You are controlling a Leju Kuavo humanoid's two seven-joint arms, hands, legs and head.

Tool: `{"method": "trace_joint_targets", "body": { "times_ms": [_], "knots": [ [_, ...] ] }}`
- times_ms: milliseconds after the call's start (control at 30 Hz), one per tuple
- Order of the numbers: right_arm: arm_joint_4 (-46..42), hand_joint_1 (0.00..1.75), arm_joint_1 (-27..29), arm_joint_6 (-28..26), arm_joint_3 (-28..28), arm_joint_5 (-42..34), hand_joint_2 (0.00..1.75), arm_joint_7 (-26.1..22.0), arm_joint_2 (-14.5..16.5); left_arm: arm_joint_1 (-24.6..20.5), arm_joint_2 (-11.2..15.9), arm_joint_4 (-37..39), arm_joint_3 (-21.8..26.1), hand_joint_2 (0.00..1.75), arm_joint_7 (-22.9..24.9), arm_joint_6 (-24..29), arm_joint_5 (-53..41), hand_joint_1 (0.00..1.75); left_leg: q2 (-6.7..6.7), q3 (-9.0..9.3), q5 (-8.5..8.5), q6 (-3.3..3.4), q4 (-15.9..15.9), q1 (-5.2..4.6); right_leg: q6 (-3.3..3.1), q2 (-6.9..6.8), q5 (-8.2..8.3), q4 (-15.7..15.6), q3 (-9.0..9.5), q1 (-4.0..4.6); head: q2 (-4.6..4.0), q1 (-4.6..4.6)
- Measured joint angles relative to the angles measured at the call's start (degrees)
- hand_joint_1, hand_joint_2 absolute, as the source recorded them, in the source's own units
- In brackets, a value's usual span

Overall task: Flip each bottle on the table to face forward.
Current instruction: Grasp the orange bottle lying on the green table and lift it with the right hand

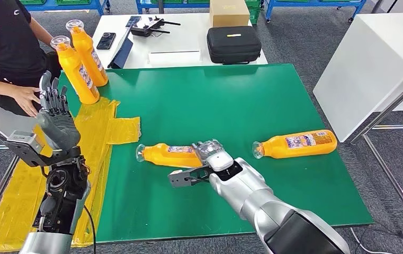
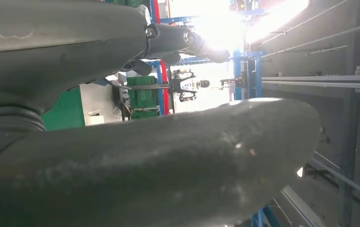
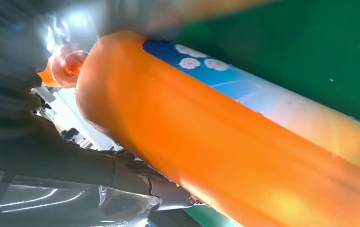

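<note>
A lying orange bottle (image 1: 168,155) is gripped at its base end by the right hand (image 1: 214,154), its fingers closed around it on the green table (image 1: 231,106); its clear cap is turned toward the yellow sheet (image 1: 101,132). A second lying bottle (image 1: 296,144) is seen well apart on the right side of the table. Two upright bottles (image 1: 82,61) are stood at the far left corner. The left hand (image 1: 55,114) is raised above the table's left edge, nothing held, fingers extended and slightly apart. A person's hand (image 1: 25,99) is rested just beyond it.
</note>
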Motion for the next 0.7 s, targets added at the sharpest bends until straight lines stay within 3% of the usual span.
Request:
{"method": "trace_joint_targets", "body": {
  "times_ms": [300,700],
  "knots": [
    [0.02,1.75,0.03,-0.05,0.02,-1.22,1.75,-0.34,-0.14,0.00,-0.43,-0.01,0.00,0.00,-0.02,0.01,0.01,0.00,-0.01,0.43,-0.19,0.00,0.00,0.00,-0.02,0.01,-0.08,0.00,0.43,0.01,0.00,-0.01],
    [0.00,1.75,2.03,-9.98,-3.05,-7.01,1.75,-1.50,-0.52,0.19,-0.54,-0.01,0.08,0.00,1.07,-0.55,-0.10,0.00,-0.02,0.16,-0.14,0.05,0.00,0.00,-0.05,0.01,0.02,0.03,0.77,0.02,0.00,0.00]
  ]
}}
